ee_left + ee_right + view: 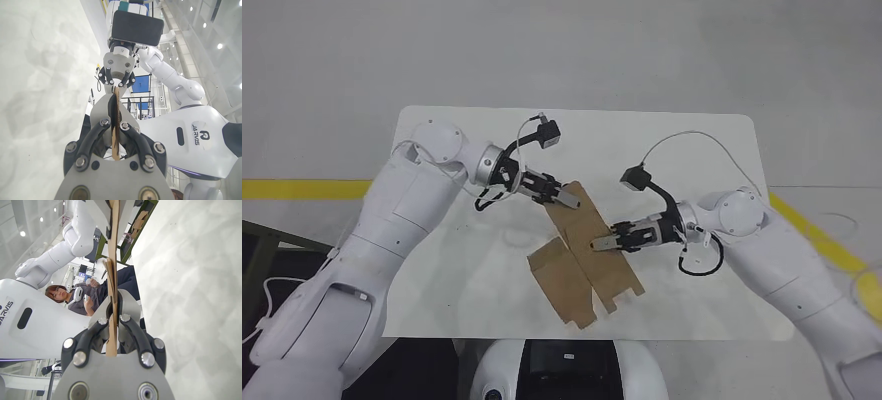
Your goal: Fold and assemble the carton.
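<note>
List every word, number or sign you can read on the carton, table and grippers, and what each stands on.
On the carton: none, plain brown cardboard.
On the table: none.
On the right gripper: one small mark on its wrist collar, too blurred to read.

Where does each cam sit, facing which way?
Top view: above the arms, facing down at the table; both arms show, left claw and right claw shut on the flat carton.
Left wrist view: on the left wrist, looking along its claw and the carton's edge at the right claw; right arm, torso behind.
Right wrist view: on the right wrist, looking along its claw and the carton's edge toward the left arm.
Shared: both wrist views see the carton edge-on.
</note>
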Controlling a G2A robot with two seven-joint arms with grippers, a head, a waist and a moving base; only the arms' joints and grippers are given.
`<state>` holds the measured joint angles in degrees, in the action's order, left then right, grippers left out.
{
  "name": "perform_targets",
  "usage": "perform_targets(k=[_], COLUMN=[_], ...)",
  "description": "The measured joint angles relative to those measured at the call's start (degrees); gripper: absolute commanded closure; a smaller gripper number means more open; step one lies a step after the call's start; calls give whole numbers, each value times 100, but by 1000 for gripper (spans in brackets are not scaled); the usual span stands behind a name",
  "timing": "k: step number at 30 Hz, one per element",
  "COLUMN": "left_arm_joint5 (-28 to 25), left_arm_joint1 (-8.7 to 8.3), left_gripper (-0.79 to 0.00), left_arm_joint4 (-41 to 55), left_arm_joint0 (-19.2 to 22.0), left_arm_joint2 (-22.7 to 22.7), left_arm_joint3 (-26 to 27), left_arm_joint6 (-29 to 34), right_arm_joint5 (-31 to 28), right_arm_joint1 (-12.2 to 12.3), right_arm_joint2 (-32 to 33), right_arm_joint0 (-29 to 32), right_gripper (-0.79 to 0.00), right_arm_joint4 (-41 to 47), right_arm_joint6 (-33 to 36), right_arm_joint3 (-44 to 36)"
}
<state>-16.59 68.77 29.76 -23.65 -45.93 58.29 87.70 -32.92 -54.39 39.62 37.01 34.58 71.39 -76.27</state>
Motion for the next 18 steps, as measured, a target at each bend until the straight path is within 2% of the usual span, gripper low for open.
perform_targets(k=[5,11,18], left_arm_joint5=[-34,-170,-65], left_arm_joint1=[-4,-73,-178], left_gripper=[-785,-785,-785], left_arm_joint4=[57,221,116], left_arm_joint0=[27,26,-148], left_arm_joint2=[-15,-282,-634], left_arm_joint3=[-38,-191,-128], left_arm_joint6=[-35,-172,-783], right_arm_joint5=[-92,-204,-556], right_arm_joint1=[35,71,91], right_arm_joint2=[-133,-172,197], right_arm_joint0=[-61,-88,154], right_gripper=[0,0,0], right_arm_joint4=[148,494,1437], right_arm_joint6=[-91,-203,-558], right_arm_joint3=[37,200,665])
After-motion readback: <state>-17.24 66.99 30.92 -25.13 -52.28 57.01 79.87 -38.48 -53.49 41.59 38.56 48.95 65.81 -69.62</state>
